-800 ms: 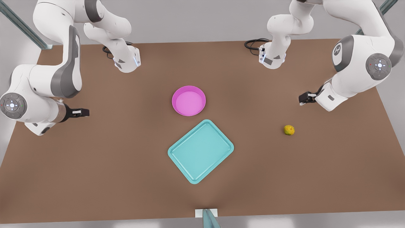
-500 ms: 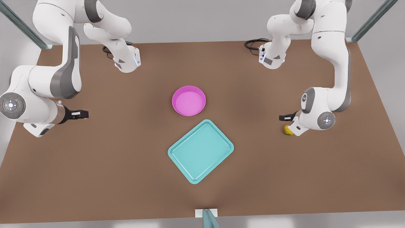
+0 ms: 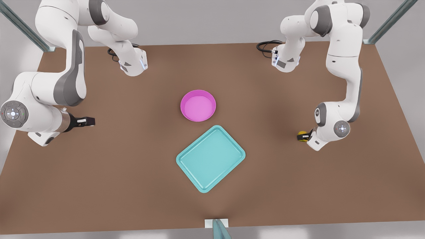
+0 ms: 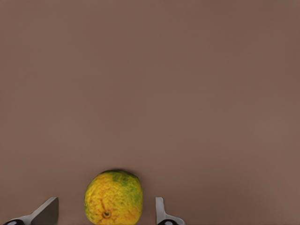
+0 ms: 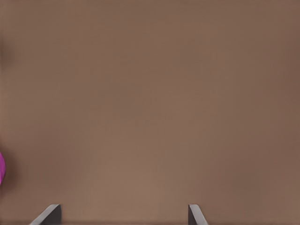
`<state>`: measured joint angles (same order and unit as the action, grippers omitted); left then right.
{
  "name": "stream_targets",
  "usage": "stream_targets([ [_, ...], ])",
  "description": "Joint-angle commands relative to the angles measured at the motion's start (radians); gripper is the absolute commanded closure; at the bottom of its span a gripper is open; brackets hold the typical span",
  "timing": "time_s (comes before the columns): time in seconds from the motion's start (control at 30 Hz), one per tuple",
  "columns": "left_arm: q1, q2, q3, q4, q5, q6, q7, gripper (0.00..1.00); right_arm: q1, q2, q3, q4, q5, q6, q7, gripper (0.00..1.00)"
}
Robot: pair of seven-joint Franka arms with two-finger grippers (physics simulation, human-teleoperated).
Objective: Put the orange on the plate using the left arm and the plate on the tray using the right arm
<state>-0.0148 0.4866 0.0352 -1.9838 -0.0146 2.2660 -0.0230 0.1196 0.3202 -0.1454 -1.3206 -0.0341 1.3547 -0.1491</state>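
Observation:
The orange (image 3: 301, 133) lies on the brown table at the front view's right, mostly covered by my left gripper (image 3: 302, 136), which has come down over it. In the left wrist view the orange (image 4: 113, 198) sits between the two fingers of the open left gripper (image 4: 105, 204), with a small gap on each side. The pink plate (image 3: 198, 105) stands at the table's middle, and the teal tray (image 3: 211, 158) lies just in front of it, apart from it. My right gripper (image 3: 89, 121) waits open at the front view's left, far from the plate, whose edge (image 5: 1, 168) shows in the right wrist view.
Both arm bases (image 3: 132, 64) stand at the table's far edge with black cables (image 3: 265, 44) beside them. A small post (image 3: 217, 225) rises at the near edge. Bare brown tabletop (image 3: 132, 166) surrounds the plate and tray.
The left arm swung down and toward the near edge until its gripper came over the orange. The right arm only shifted slightly. Plate, tray and orange stayed put.

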Motion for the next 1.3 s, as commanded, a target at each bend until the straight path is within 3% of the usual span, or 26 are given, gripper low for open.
stream_targets([
  [0.0, 0.001, 0.016, 0.0, 0.0, 0.001, 0.046, 0.061, 0.0, 0.0, -0.001, 0.0, 0.0, 0.003, 0.001, -0.013, 0.0],
  [0.6, 0.001, 0.064, 0.0, -0.013, 0.001, 0.049, 0.06, 0.0, -0.005, 0.008, 0.0, 0.0, 0.011, 0.001, -0.013, 0.0],
  [0.63, 0.001, 0.064, 0.0, -0.013, 0.001, 0.047, 0.058, 0.2, -0.005, 0.008, 0.0, 0.001, 0.011, 0.001, -0.013, 0.0],
  [0.67, 0.001, 0.064, 0.0, -0.013, 0.001, 0.047, 0.058, 0.28, -0.005, 0.008, 0.0, 0.0, 0.011, 0.001, -0.013, 0.0],
  [0.83, -0.001, 0.063, 0.0, -0.013, 0.001, 0.047, 0.049, 0.42, -0.008, 0.013, 0.0, 0.001, 0.02, 0.001, -0.015, 0.0],
  [0.93, -0.005, 0.021, -0.001, -0.006, 0.001, -0.028, 0.021, 0.42, -0.012, 0.014, 0.0, 0.001, 0.025, 0.001, -0.015, 0.0],
  [1.03, -0.124, 0.0, -0.012, 0.094, 0.001, -0.235, -0.135, 0.42, -0.014, 0.019, 0.0, 0.003, 0.025, 0.003, -0.015, 0.0],
  [1.07, -0.253, 0.003, -0.012, 0.177, 0.001, -0.397, -0.178, 0.42, -0.014, 0.019, 0.0, 0.003, 0.025, 0.003, -0.015, 0.0],
  [1.13, -0.44, 0.018, -0.014, 0.278, -0.015, -0.542, -0.294, 0.42, -0.014, 0.02, 0.0, 0.003, 0.025, 0.003, -0.015, 0.0],
  [1.27, -0.772, 0.115, -0.017, 0.46, -0.188, -0.542, -0.618, 0.41, -0.014, 0.02, 0.0, 0.001, 0.026, 0.003, -0.015, 0.0],
])
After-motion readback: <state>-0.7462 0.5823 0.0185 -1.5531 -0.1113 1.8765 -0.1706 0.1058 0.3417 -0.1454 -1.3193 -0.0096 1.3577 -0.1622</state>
